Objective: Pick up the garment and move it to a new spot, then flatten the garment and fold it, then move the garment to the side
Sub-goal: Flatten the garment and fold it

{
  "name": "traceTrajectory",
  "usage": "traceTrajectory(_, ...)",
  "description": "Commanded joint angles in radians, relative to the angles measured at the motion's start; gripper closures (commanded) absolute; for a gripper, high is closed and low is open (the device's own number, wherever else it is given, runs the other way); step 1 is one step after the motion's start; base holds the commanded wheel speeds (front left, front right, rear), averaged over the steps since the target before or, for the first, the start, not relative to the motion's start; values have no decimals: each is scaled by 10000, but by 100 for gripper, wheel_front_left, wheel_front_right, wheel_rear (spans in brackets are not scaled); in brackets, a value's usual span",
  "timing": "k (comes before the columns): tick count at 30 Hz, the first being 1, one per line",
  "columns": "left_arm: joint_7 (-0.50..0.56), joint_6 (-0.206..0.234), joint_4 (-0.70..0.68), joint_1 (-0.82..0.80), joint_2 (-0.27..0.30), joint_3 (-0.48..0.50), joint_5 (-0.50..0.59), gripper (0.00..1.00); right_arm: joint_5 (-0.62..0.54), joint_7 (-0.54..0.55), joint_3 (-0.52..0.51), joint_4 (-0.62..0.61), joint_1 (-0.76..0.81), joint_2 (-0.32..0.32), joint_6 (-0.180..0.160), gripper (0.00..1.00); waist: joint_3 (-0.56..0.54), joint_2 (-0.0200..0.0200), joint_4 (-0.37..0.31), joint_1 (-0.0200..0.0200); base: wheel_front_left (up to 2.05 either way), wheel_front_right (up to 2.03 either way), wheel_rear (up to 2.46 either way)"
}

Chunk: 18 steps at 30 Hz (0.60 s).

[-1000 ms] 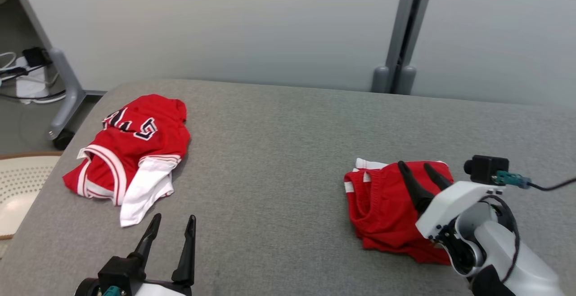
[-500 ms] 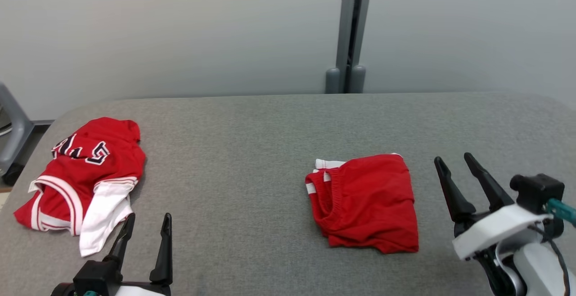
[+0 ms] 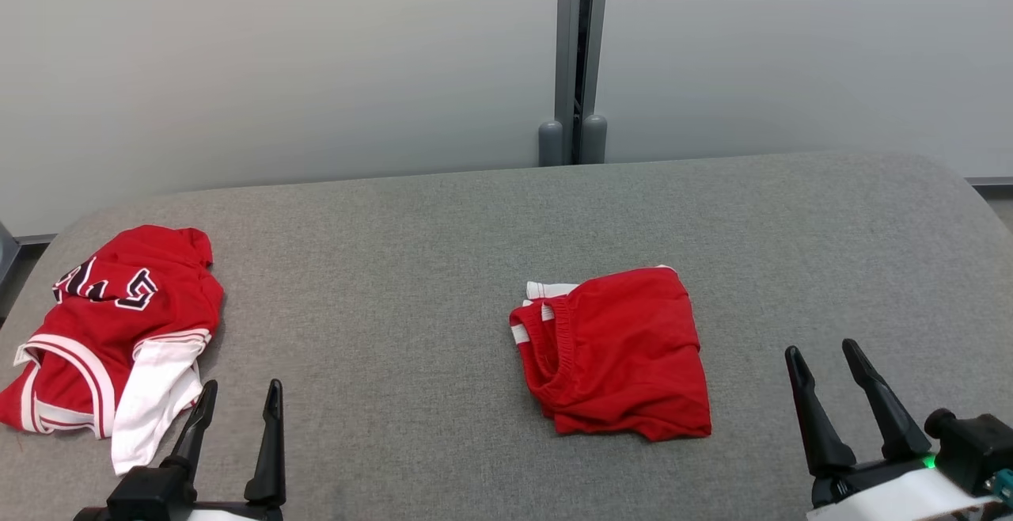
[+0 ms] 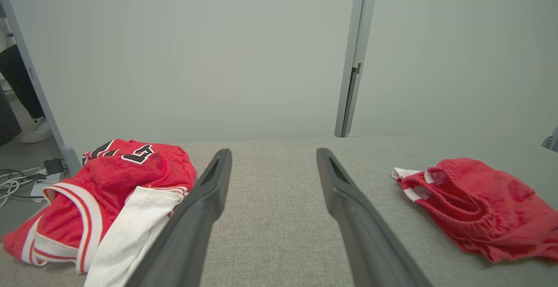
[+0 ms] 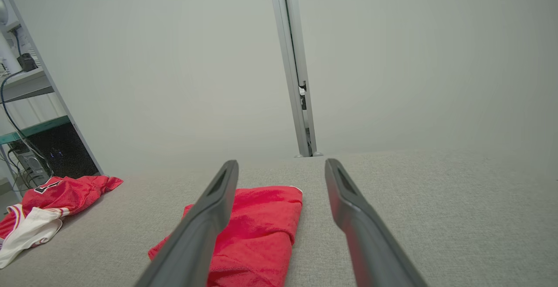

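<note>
The folded red shorts (image 3: pixel 617 351) lay near the middle of the tabletop (image 3: pixel 396 268), and a crumpled red jersey (image 3: pixel 111 331) lay at its left end. The left claw (image 3: pixel 242 386) and right claw (image 3: pixel 821 349) stood wide open and empty over its near edge. The shorts looked light, soft and limp. A pinch through all layers at the thick waistband side would probably keep the fold together.

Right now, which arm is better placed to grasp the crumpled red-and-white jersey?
Left, likely: the left gripper stands open beside the crumpled red-and-white jersey; the right gripper is beyond the folded red shorts.
</note>
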Motion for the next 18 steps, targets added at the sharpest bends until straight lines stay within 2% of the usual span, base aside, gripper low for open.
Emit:
traceTrajectory(1, 1, -41, 1, 25, 39, 85, 63, 0, -113, -49, -95, -107, 173, 34, 2, 0, -13, 0, 8, 0, 0, 0, 0)
traceTrajectory(5, 1, -92, 91, 61, 75, 203, 99, 0, -381, -49, -190, -221, 587, 207, 2, 0, -66, 0, 47, 0, 0, 0, 0)
traceTrajectory(13, 1, 313, -270, 541, 47, 16, 315, 0, -517, -49, -396, -266, 1049, 608, 2, 0, -164, 0, 122, 0, 0, 0, 0)
traceTrajectory(18, 1, 353, -351, 677, 44, 50, 276, 0, -555, -50, -438, -195, 1153, 700, 2, 0, -203, 0, 151, 0, 0, 0, 0)
